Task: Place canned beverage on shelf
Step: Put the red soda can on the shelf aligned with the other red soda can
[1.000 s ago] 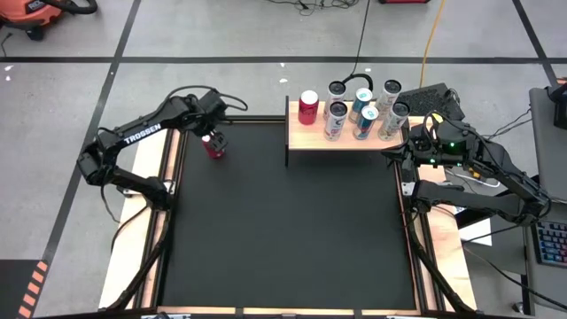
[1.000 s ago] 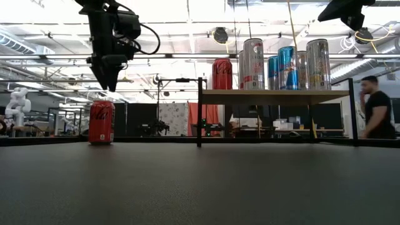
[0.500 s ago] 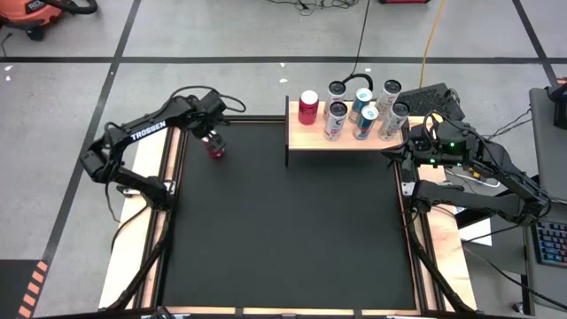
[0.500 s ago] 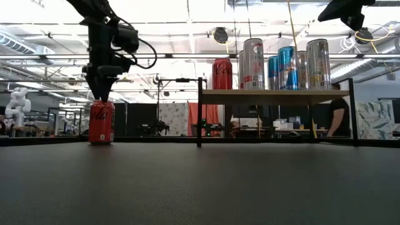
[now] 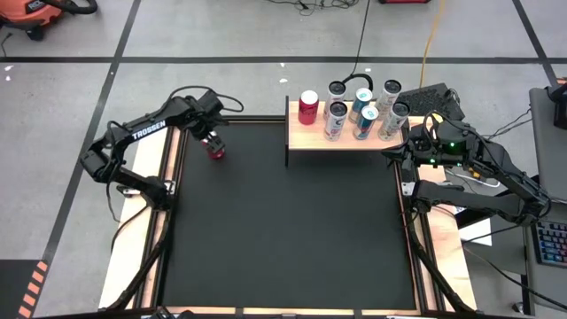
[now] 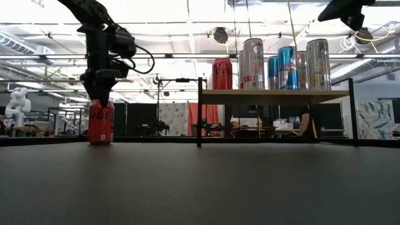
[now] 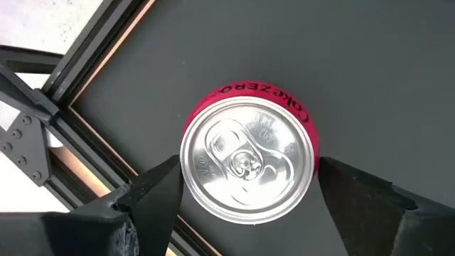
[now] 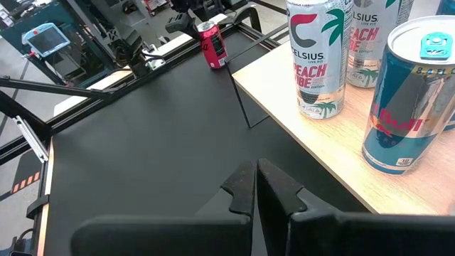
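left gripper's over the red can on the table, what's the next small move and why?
Probably lower a little further, then close. In the left wrist view the left gripper is open with a finger on either side of the red can, and the low view shows it only at the can's top, so a deeper grip looks safer.

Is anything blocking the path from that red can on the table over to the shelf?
Nothing visible stands on the black table between the red can and the shelf. The shelf's near-left corner is bare; seven cans crowd the rest. The left gripper straddles the can's top.
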{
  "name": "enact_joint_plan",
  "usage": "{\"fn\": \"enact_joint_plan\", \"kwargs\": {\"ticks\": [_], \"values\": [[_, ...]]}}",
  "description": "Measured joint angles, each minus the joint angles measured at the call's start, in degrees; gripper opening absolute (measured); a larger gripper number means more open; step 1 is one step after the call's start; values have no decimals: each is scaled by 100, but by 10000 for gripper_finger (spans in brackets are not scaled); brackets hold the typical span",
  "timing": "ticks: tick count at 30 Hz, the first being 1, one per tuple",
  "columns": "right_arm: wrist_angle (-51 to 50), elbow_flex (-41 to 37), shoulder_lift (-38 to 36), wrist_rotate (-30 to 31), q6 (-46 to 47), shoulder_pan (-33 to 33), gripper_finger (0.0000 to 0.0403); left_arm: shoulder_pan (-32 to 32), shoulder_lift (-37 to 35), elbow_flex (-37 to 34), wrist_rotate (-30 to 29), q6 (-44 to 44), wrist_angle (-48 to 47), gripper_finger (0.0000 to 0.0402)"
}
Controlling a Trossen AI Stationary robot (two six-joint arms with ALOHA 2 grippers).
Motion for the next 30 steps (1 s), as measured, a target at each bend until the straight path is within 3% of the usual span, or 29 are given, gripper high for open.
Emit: {"fn": "enact_joint_plan", "kwargs": {"ticks": [30], "values": [[0, 0, 0, 0, 0, -1, 0, -11, 0, -67, 572, -12, 809, 311]]}}
